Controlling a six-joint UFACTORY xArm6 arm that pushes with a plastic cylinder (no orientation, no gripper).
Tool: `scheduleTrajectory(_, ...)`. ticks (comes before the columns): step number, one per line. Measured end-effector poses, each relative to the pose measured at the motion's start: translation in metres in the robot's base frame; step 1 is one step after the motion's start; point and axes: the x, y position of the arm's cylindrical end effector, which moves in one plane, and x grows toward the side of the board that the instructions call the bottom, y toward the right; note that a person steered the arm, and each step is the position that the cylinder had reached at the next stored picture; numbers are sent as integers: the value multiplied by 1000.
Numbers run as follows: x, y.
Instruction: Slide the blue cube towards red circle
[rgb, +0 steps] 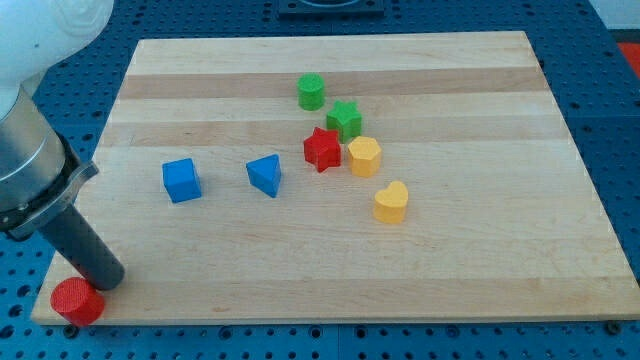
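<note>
The blue cube (181, 181) sits on the wooden board (450, 260) left of centre. The red circle (76, 300) lies at the board's bottom-left corner. My tip (106, 281) is at the lower end of the dark rod, touching or just beside the red circle's upper right edge. The tip is far below and to the left of the blue cube.
A blue triangle (265, 175) lies right of the cube. A red star (322, 150), green star (345, 119), green cylinder (311, 92), yellow hexagon (364, 157) and yellow heart (391, 202) cluster right of centre. The arm's grey body (30, 170) fills the left edge.
</note>
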Motion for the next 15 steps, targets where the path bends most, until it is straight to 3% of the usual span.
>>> scheduleTrajectory(4, -6, 33)
scheduleTrajectory(8, 25, 33)
scheduleTrajectory(9, 7, 57)
scheduleTrajectory(11, -111, 192)
scheduleTrajectory(12, -111, 192)
scheduleTrajectory(13, -140, 191)
scheduleTrajectory(14, -182, 155)
scheduleTrajectory(15, -182, 112)
